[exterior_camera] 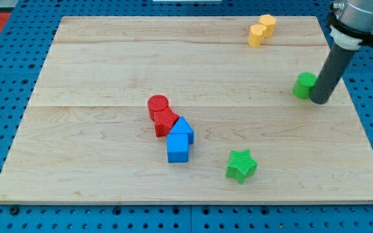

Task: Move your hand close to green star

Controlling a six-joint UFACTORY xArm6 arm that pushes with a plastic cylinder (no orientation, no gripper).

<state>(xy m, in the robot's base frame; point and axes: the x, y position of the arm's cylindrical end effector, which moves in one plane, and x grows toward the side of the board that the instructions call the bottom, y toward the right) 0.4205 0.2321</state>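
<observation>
The green star [241, 165] lies on the wooden board [96, 155] toward the view's bottom, right of centre. My tip [320, 100] is at the view's right, touching the right side of a green round block [304, 85]. The tip is well above and to the right of the green star, far apart from it.
A red cylinder [158, 104] and a red block [166, 121] sit mid-board against a blue house-shaped block [183, 129] and a blue cube [178, 148]. Two yellow blocks [261, 30] are at the view's top right. The board's right edge is close to the tip.
</observation>
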